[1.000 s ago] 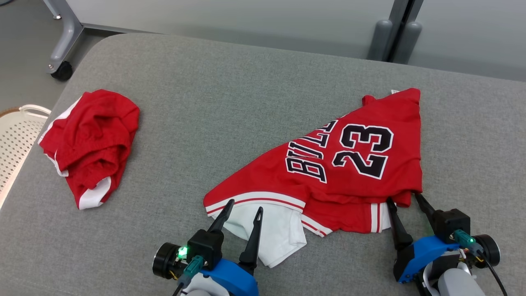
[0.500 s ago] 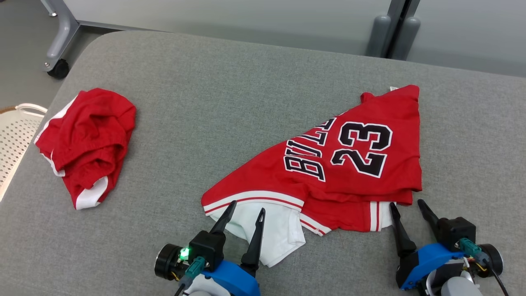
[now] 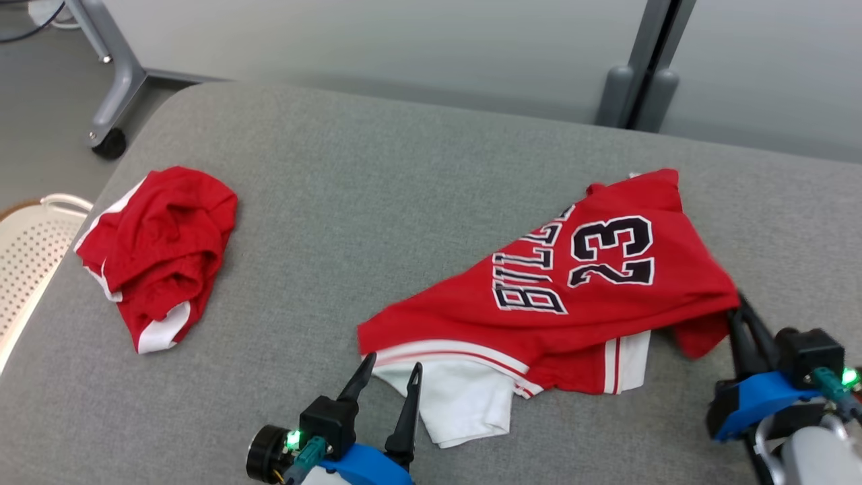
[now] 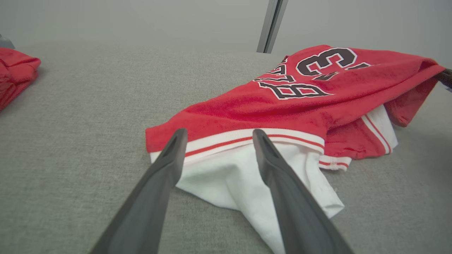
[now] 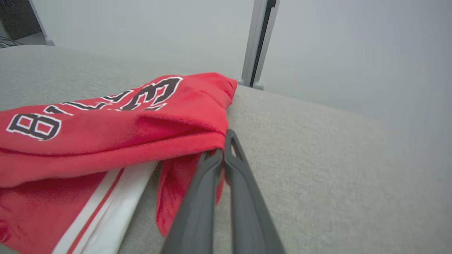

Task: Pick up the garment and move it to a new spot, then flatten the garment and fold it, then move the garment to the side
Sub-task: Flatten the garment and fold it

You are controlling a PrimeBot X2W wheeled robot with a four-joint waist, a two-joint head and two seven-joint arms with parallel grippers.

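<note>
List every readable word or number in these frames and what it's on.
"23": black with white edging, on the red jersey.
"B" then "LL": same jersey, beside the number. The cloth is creased, so it is likely "BULLS", but the other letters can't be read.
White tag at the jersey's far edge: too small to read.
Crumpled red garment at left: no text seen.

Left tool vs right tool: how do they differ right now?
Left tool is open, its fingers spread over the white hem of the red fabric jersey printed 23, gripping nothing. Right tool is shut, pinching that jersey's red corner. The corner at the right tool is raised off the grey cushion; the hem by the left tool lies flat. Both are at the jersey's near edge.
</note>
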